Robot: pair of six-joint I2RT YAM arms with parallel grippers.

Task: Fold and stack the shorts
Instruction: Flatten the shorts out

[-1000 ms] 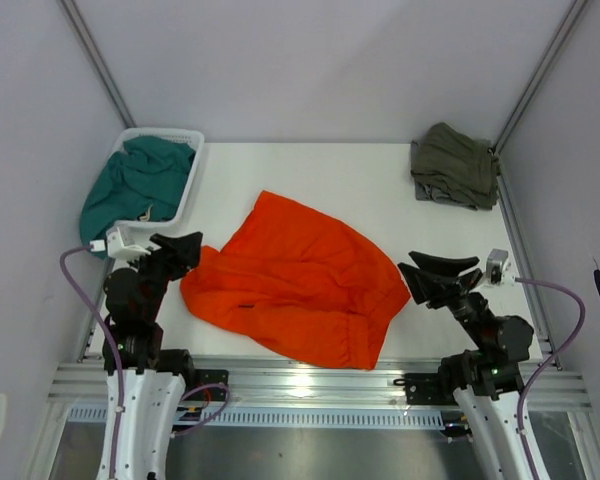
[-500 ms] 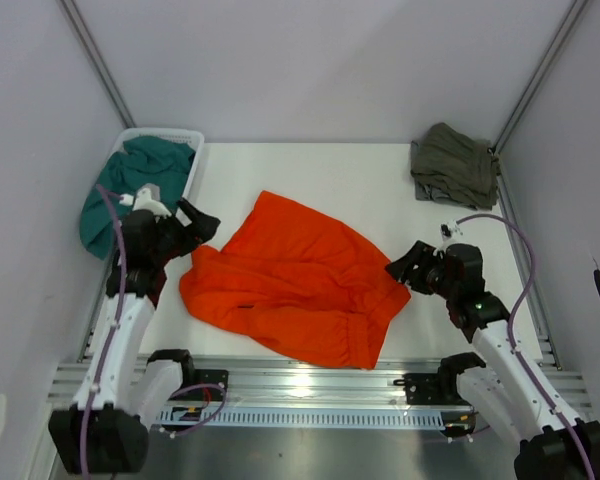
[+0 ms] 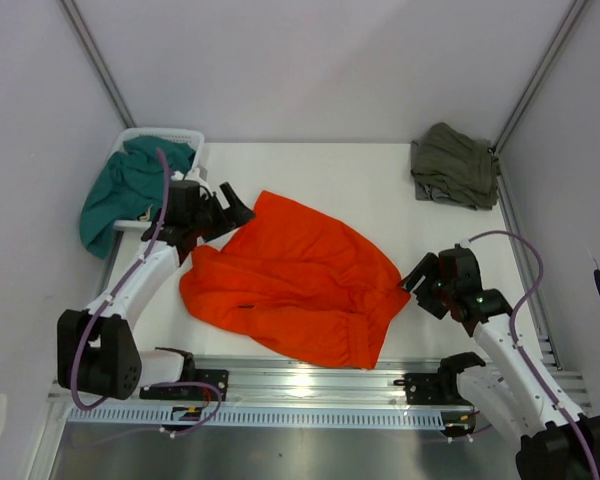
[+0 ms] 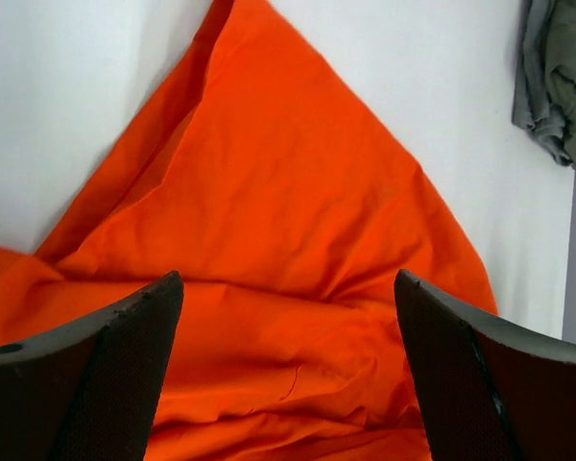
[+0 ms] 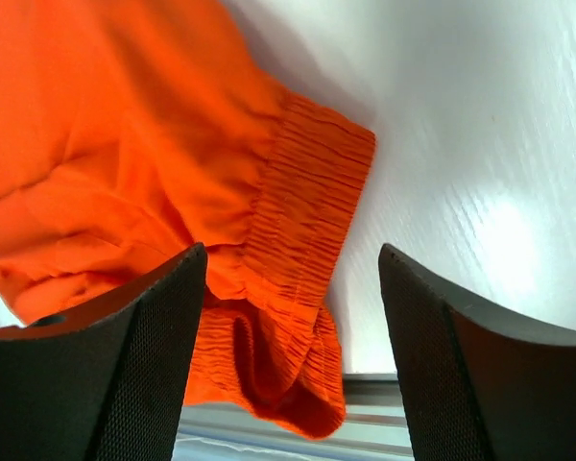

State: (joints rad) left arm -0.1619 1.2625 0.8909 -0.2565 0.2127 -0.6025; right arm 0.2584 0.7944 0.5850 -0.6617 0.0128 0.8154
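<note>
Orange shorts [image 3: 295,285] lie spread but rumpled mid-tabletop [image 3: 350,180], skewed, one corner pointing far-left and the gathered waistband [image 5: 307,221] at the near-right. Not yet folded. Olive shorts [image 3: 455,165] sit bundled in the far-right corner, apparently the start of the stack. Teal garment [image 3: 130,185] spills out of the white basket [image 3: 192,170] at far left.

Left pincer [image 3: 232,208] hovers over the far-left corner of the orange cloth, jaws wide apart, nothing between them. Right pincer [image 3: 416,280] is poised just beside the waistband edge on the right, jaws likewise apart and empty.

Step in hand, as I read it: reaching for opposite edges of the orange shorts ahead of straightening or a first fold. The next move calls for each pincer to drop onto its edge and pinch cloth — the right on the thick elastic, the left on the thin corner, low enough to catch fabric off the tabletop. Then a matched lift, so the cloth doesn't bunch further.
</note>
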